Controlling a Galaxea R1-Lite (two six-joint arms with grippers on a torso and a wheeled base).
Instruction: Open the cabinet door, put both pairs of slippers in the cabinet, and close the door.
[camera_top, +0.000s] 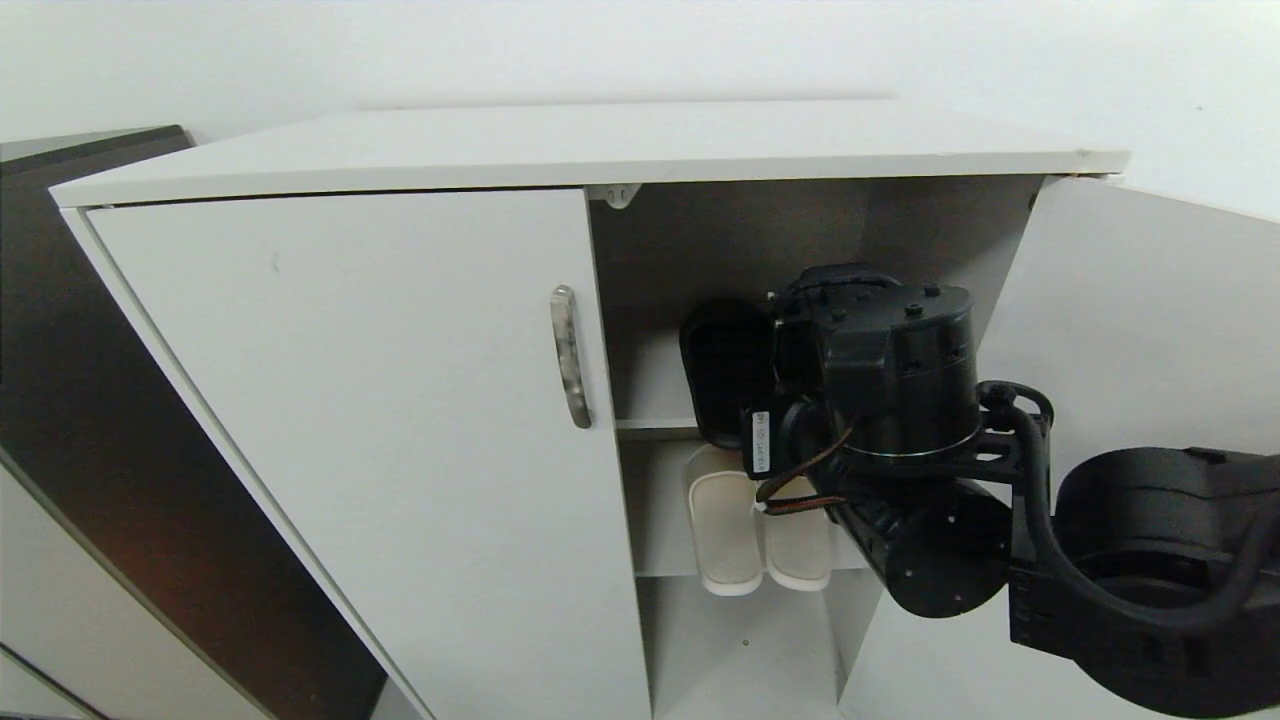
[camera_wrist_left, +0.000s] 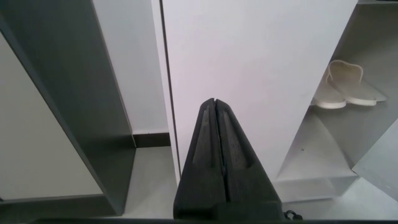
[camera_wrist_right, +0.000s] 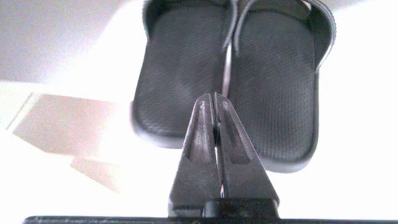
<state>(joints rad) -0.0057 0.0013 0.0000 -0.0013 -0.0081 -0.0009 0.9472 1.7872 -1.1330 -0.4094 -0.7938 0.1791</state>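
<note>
The white cabinet (camera_top: 560, 150) has its right door (camera_top: 1130, 320) swung open and its left door (camera_top: 350, 400) closed. A black pair of slippers (camera_top: 722, 370) (camera_wrist_right: 186, 74) lies side by side on the upper shelf. My right arm is inside the opening, and my right gripper (camera_wrist_right: 215, 99) is shut just before the slippers' near ends, over the gap between them, with nothing seen between its fingers. A white pair of slippers (camera_top: 760, 530) (camera_wrist_left: 348, 87) rests on the middle shelf. My left gripper (camera_wrist_left: 214, 102) is shut, low down in front of the closed left door (camera_wrist_left: 249, 62).
A metal handle (camera_top: 568, 355) runs down the left door's inner edge. A dark panel (camera_top: 100, 400) stands against the cabinet's left side. The bottom shelf (camera_top: 740, 650) under the white slippers is bare. The floor (camera_wrist_left: 149, 168) shows below the left door.
</note>
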